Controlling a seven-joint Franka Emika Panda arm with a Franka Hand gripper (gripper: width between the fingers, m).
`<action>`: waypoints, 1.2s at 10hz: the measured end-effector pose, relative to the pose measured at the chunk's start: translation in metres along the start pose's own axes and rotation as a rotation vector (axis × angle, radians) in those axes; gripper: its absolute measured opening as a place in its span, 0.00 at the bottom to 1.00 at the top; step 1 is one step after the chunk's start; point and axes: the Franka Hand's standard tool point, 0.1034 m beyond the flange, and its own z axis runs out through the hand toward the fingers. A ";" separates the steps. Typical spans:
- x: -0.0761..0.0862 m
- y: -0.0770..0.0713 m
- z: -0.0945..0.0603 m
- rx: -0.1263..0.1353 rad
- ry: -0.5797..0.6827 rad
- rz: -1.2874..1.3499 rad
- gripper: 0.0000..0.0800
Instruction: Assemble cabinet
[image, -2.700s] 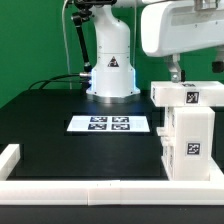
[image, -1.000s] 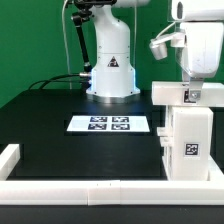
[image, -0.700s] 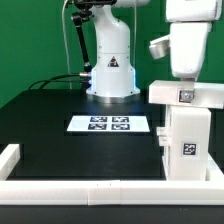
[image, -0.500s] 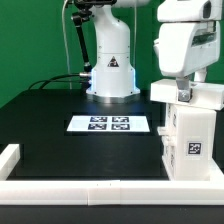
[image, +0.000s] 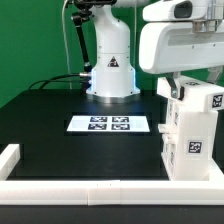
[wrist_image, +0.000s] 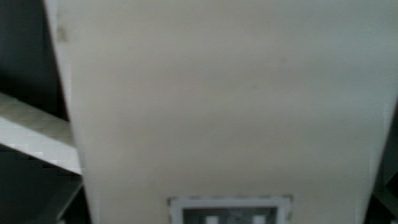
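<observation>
The cabinet's tall white body (image: 190, 145) stands at the exterior view's right and bears a square tag on its front. A smaller white tagged block (image: 205, 100) lies tilted on top of it. My gripper (image: 178, 88) comes down from the big white hand onto the block's left end and looks shut on it; the fingertips are mostly hidden. In the wrist view the white top face (wrist_image: 231, 110) of the small block fills the picture, with a tag (wrist_image: 231, 212) at one edge. Parts of both fingers show at the bottom corners there.
The marker board (image: 108, 124) lies on the black table in the middle. The arm's white base (image: 110, 70) stands behind it, with black cables (image: 50, 82) to its left. White border rails run along the front (image: 90, 190) and left (image: 8, 158).
The hand has turned and moved down a little. The small top block turned with it and now sits tilted, shifted toward the right edge.
</observation>
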 end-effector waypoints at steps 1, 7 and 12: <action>-0.001 0.000 0.000 0.000 -0.005 0.084 0.70; -0.005 0.006 0.003 0.002 -0.011 0.464 0.70; -0.012 0.017 0.001 0.000 -0.015 0.507 0.69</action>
